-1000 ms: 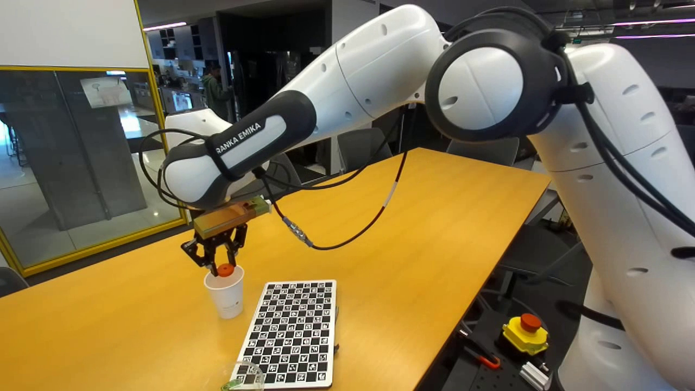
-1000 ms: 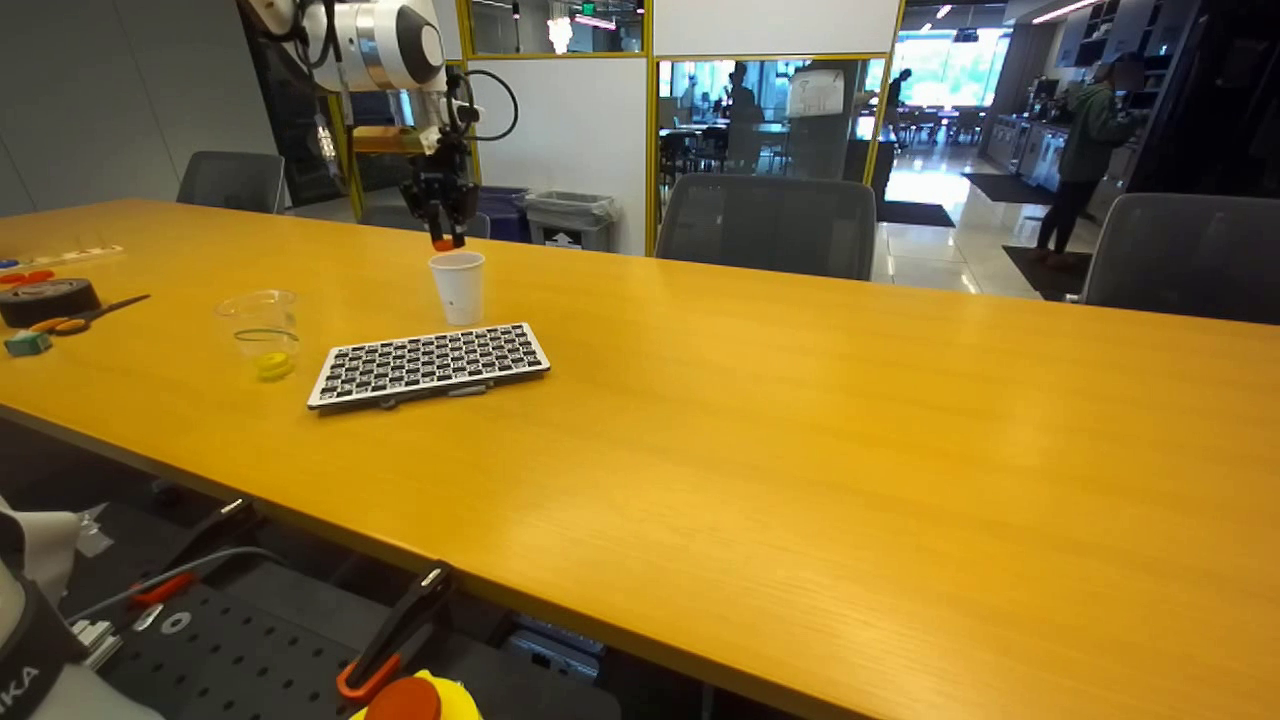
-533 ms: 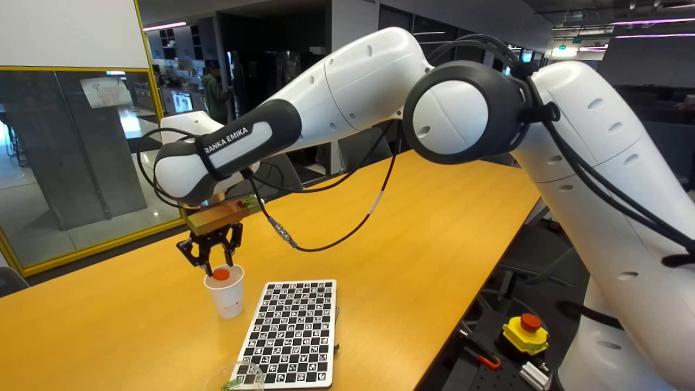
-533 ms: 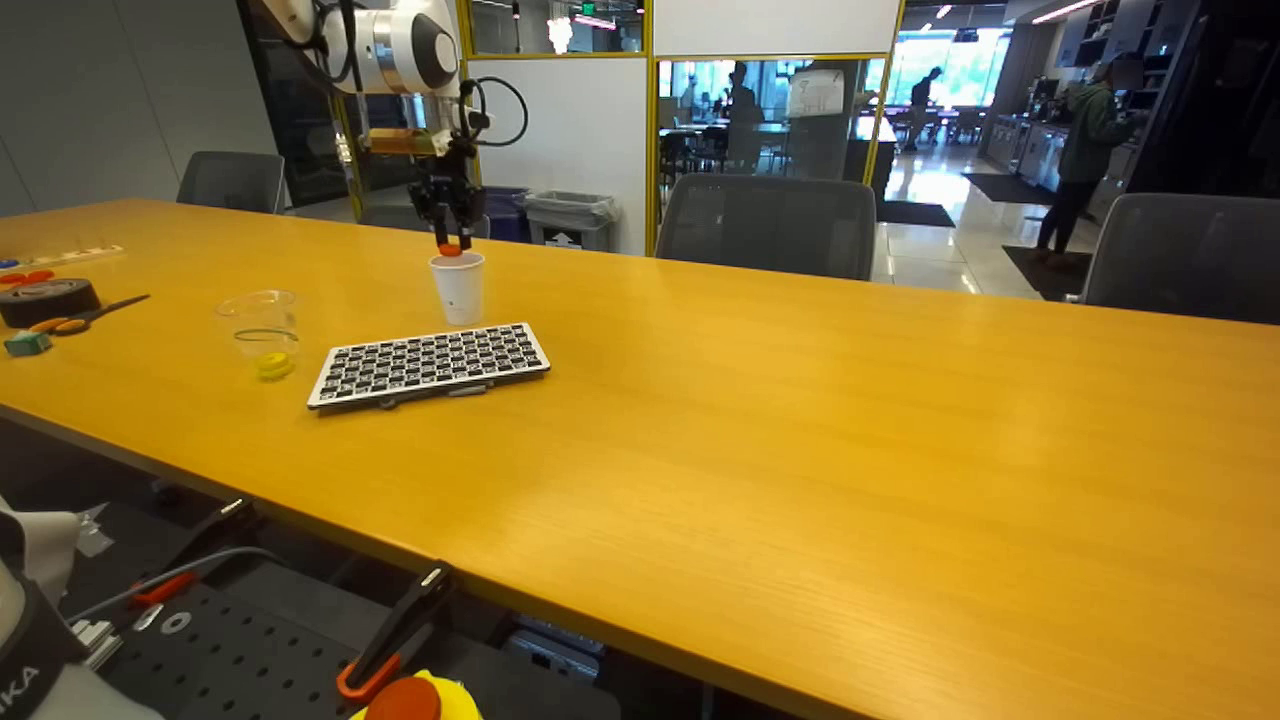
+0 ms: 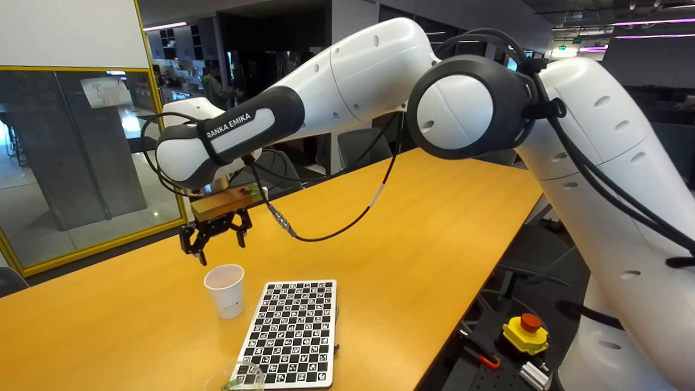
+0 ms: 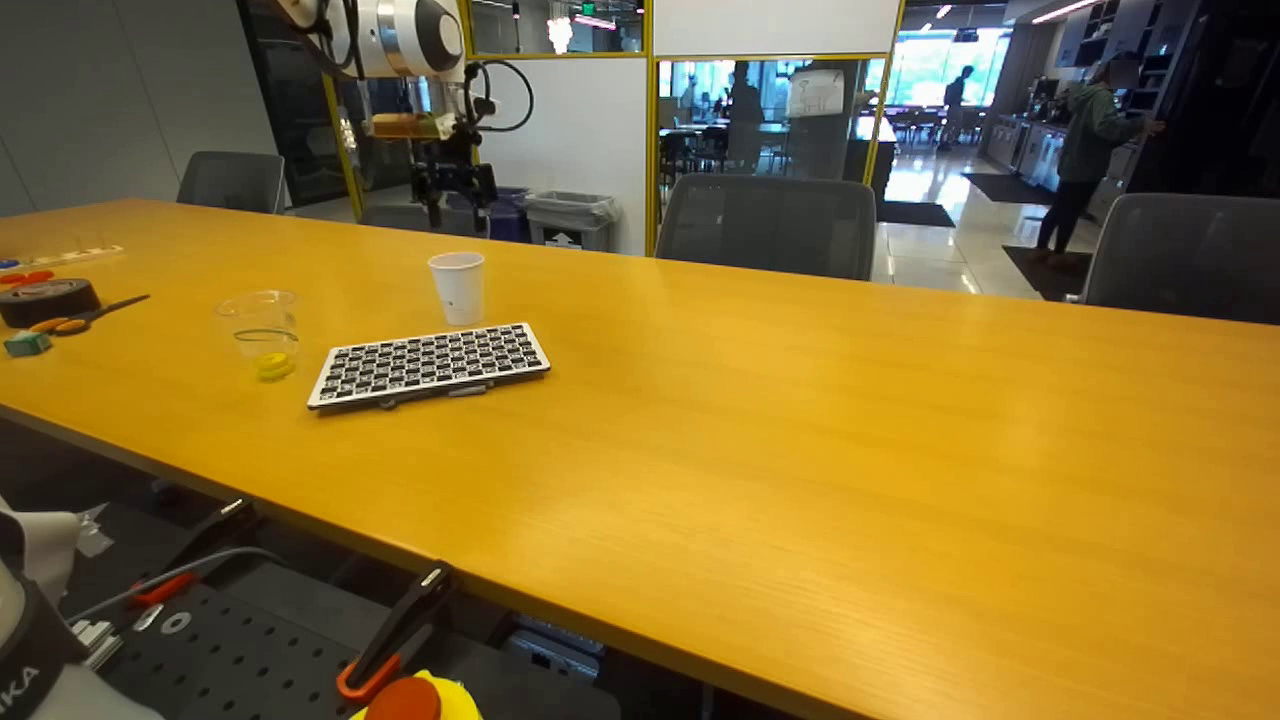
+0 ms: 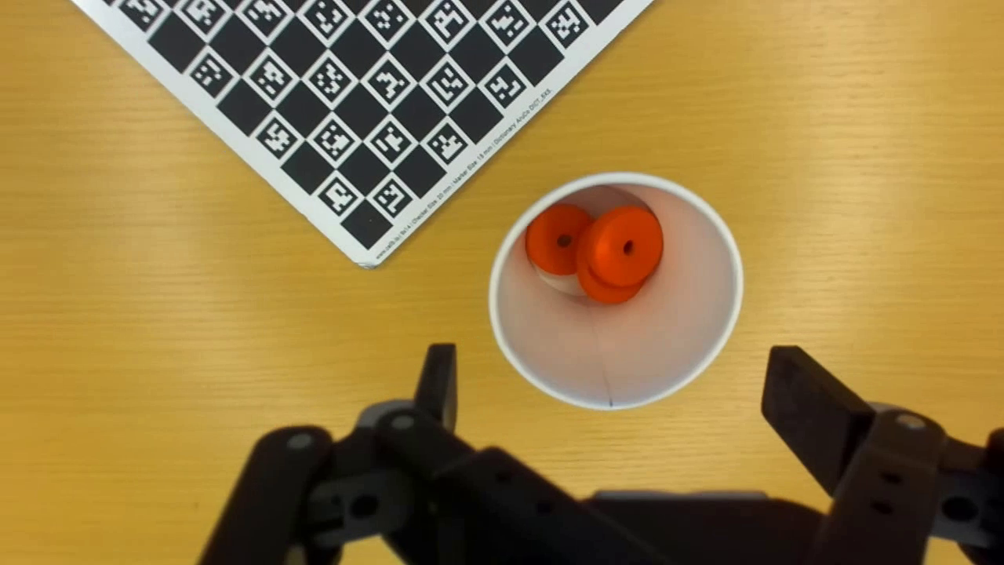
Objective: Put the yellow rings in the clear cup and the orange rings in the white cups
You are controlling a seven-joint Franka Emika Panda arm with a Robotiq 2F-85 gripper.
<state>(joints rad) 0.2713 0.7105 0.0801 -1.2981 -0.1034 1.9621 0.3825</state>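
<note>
Vertically, its mouth upward, the white cup (image 5: 228, 300) stands below the wide-spread, empty gripper (image 5: 223, 254).

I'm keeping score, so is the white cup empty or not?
Not empty: the wrist view, looking down into the white cup, shows orange rings inside, below its rim.
</note>
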